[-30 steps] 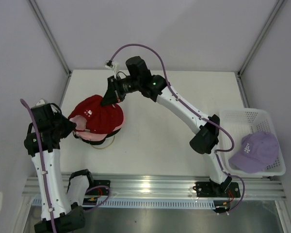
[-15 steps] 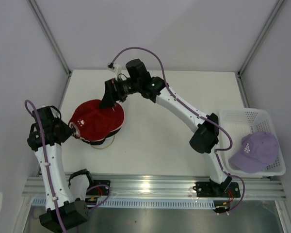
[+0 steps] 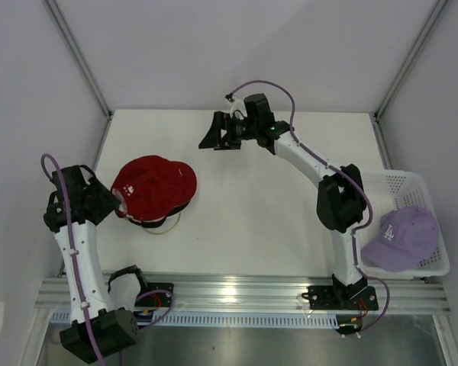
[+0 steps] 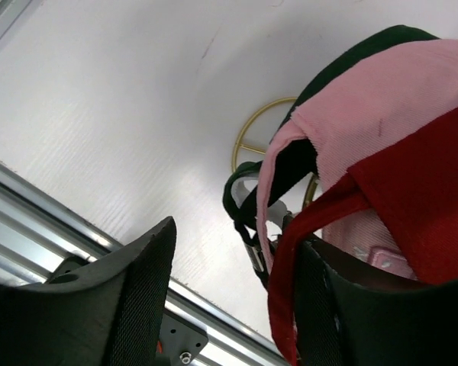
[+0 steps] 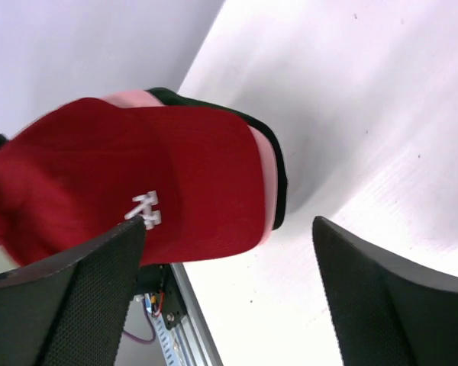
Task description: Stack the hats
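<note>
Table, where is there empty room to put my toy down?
Bare table between the red hat stack and the white basket. Crowded: the stack's left side, by the left gripper; the basket holds the lavender hat.

Overhead camera above the table (image 3: 252, 221); both wrist cameras close on the same red hat (image 3: 154, 185).

The left claw (image 3: 109, 203) points right, jaws parted. The right claw (image 3: 208, 139), reached far forward, points left, jaws spread wide.
</note>
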### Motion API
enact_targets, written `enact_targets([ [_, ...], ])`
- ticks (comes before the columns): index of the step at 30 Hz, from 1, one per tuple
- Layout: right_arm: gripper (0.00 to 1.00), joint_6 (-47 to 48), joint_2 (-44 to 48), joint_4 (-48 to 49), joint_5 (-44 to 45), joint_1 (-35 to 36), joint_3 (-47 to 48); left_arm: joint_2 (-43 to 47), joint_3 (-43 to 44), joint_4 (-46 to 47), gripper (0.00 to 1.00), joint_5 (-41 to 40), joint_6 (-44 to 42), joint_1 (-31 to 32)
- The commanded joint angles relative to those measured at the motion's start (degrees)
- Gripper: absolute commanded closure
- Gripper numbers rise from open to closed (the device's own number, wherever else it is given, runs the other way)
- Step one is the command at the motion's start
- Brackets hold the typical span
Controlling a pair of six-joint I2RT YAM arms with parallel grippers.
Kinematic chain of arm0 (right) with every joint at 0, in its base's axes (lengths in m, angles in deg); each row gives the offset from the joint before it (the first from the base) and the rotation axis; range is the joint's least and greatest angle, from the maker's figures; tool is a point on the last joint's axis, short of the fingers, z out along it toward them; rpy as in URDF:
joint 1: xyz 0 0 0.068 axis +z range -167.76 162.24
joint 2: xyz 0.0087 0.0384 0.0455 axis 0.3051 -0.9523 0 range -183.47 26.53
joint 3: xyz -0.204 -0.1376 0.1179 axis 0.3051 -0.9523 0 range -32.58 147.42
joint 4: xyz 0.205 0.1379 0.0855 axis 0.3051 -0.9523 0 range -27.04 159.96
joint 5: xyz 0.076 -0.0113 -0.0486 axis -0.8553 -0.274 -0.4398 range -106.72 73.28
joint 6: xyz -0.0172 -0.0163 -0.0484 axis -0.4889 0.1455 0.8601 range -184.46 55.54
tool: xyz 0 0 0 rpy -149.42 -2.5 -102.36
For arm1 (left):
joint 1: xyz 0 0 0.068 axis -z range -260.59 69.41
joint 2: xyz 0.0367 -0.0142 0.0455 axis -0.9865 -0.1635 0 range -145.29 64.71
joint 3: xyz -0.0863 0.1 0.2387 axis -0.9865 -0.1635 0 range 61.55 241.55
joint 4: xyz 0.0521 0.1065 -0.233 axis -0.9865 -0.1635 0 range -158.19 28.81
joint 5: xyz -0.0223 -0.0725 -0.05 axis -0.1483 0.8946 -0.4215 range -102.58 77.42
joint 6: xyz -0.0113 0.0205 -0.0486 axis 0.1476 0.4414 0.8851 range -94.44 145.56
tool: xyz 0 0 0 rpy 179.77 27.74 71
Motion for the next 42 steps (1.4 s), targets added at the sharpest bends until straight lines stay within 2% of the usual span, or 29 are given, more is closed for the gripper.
enact_targets([
  [1,0.10,-4.28,-2.30,9.96,-2.21,2.27,-2.85,-0.01,-0.83,0.08,0.37,-3.88,-0.92,-0.86],
  [6,0.10,-4.64,-6.08,12.36,-1.69,4.73,-1.46,-1.06,-2.51,0.87,0.36,-4.15,-0.83,-1.21],
  [8,0.14,-5.78,-7.49,12.36,-2.91,5.17,0.04,-1.33,-2.51,0.78,0.34,-4.23,-0.74,-1.47],
  [10,0.15,-7.89,-8.63,13.32,-3.19,5.18,-0.13,-1.68,-2.60,0.43,0.27,-4.76,-0.39,-1.83],
  [14,0.20,-8.60,-8.64,14.64,-2.57,5.79,-2.42,-2.56,-2.42,-0.54,0.21,-4.58,-0.04,-3.49],
  [23,0.28,-7.11,-8.91,13.15,-1.60,6.84,-3.30,-4.58,-2.51,-1.24,0.16,-5.02,0.66,-4.81],
  [27,0.35,-6.58,-8.20,13.41,-1.08,7.11,-4.52,-6.25,-2.42,-0.98,0.14,-4.85,0.75,-4.99],
  [32,0.36,-5.61,-7.50,13.41,-0.73,7.64,-8.04,-6.34,-2.42,-0.62,0.12,-5.20,1.01,-4.99],
  [33,0.36,-5.70,-7.15,13.85,-0.81,7.64,-8.57,-6.08,-2.51,-0.62,0.10,-5.03,0.93,-4.99],
  [35,0.36,-5.00,-6.80,13.16,-0.55,7.55,-8.75,-5.20,-1.63,-0.97,0.00,-4.50,0.49,-4.99],
  [37,0.34,-4.12,-6.27,12.36,-0.11,7.37,-8.57,-2.57,-0.76,-0.98,0.01,-3.80,0.22,-4.99],
  [42,0.31,-3.85,-6.09,10.53,-0.29,6.50,-6.03,-0.71,9.41,-2.99,0.01,-2.13,0.22,-4.99],
])
